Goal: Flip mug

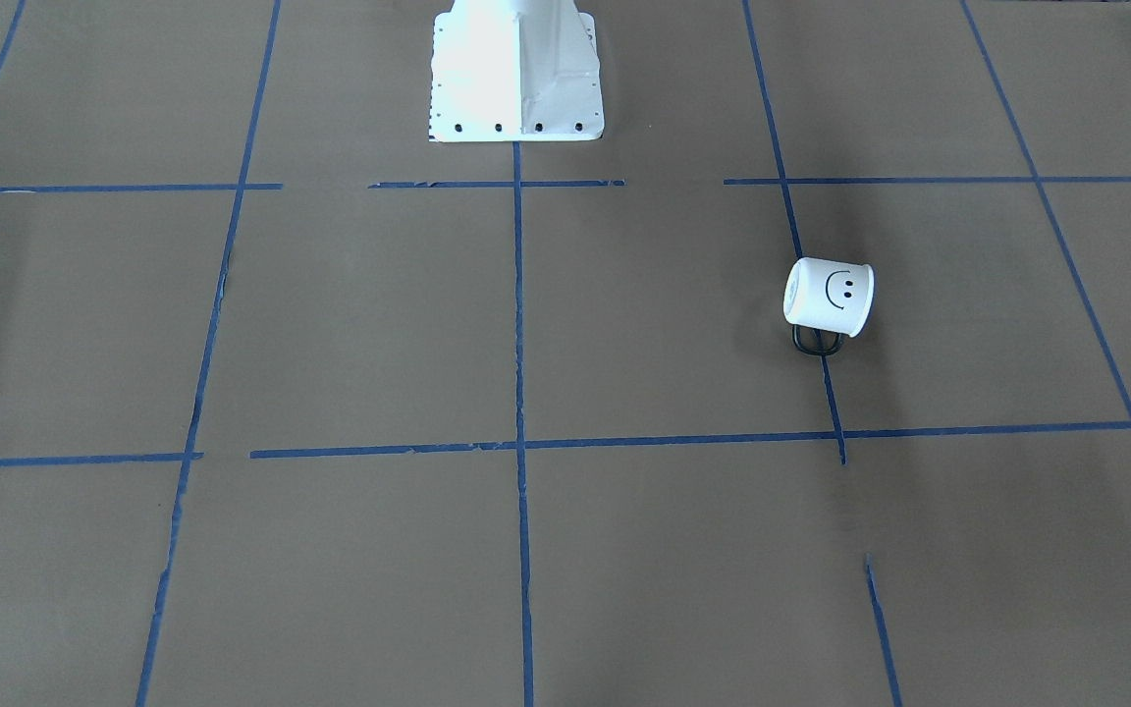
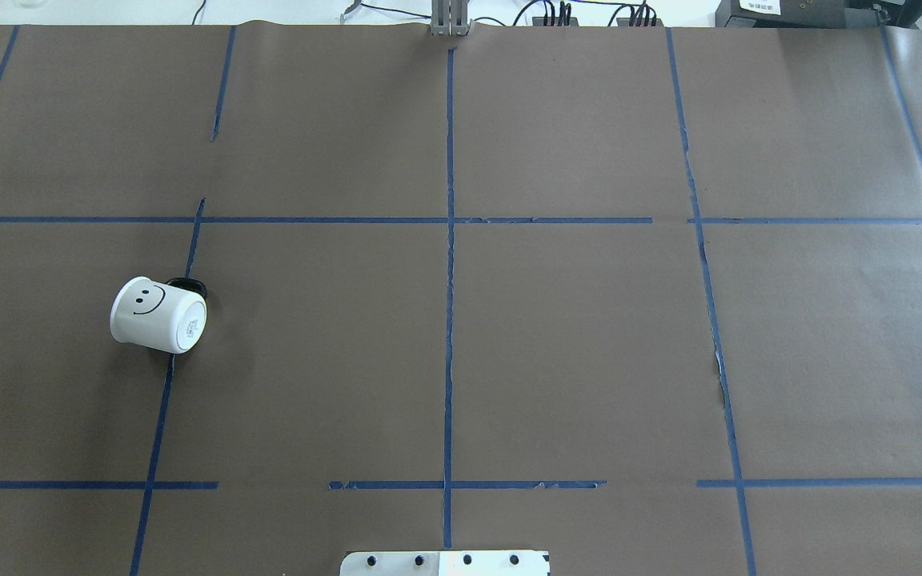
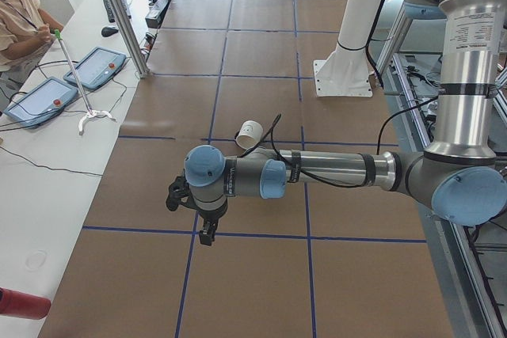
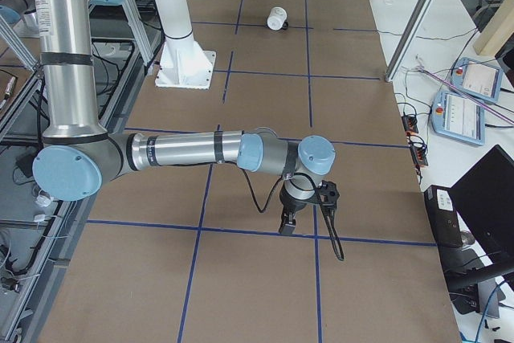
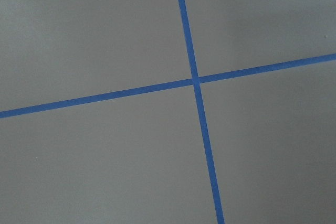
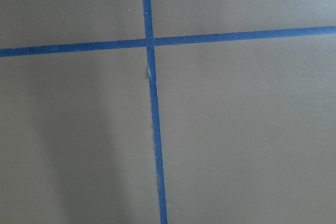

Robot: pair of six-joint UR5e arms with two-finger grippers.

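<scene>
Brown-paper table (image 2: 589,360) with a tape (image 2: 449,320) grid: your mug (image 2: 158,314) lies on its side across a tape line in the robot's left half, handle toward your side. Both the left gripper (image 3: 207,231) and right gripper (image 4: 287,226) hang over tape crossings, well apart from it. You only get them in side views, so can't tell if the fingers are apart or together.
</scene>
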